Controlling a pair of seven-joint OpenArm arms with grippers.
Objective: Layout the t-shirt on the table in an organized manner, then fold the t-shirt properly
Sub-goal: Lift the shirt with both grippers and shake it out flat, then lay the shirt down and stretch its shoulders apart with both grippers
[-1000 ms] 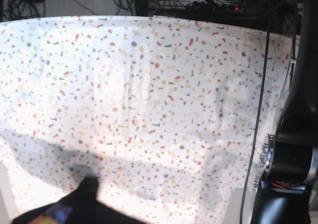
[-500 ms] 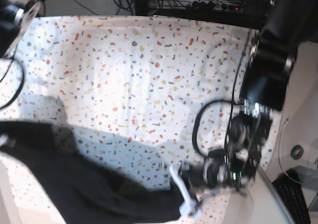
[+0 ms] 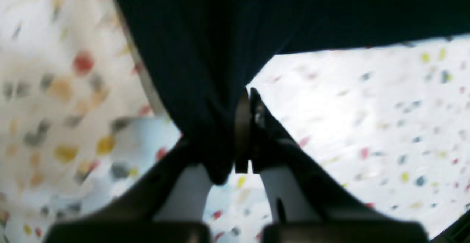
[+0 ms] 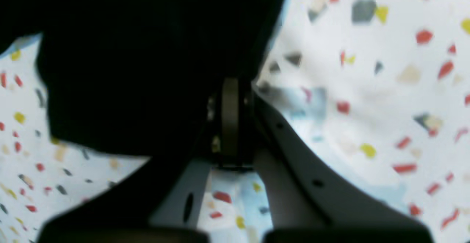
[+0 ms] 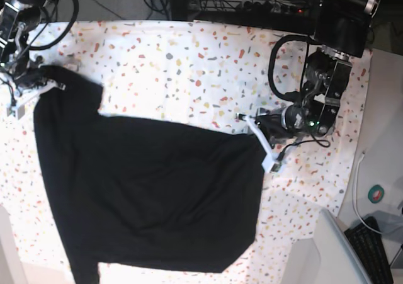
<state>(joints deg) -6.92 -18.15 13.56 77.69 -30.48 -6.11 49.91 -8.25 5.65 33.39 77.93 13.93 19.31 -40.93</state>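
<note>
The black t-shirt [image 5: 145, 196] lies stretched on the speckled table [image 5: 189, 57] between both grippers, its plain side up and no print showing. My left gripper [image 5: 259, 140] is shut on the shirt's right corner. In the left wrist view the left gripper [image 3: 245, 101] pinches dark cloth [image 3: 205, 52]. My right gripper [image 5: 31, 90] is shut on the shirt's far-left corner. The right wrist view shows the right gripper [image 4: 231, 89] closed on black fabric [image 4: 139, 63]. The shirt's lower part reaches the near table edge.
Cables and equipment [image 5: 252, 0] lie beyond the table's far edge. At the right, off the table, sit a keyboard [image 5: 371, 249] and a small green round object [image 5: 376, 193]. A pale grey block [image 5: 324, 246] stands at the near right corner.
Both arms have swung away from the near edge toward the far side, pulling the shirt with them. It now spans the table's middle instead of bunching at the front.
</note>
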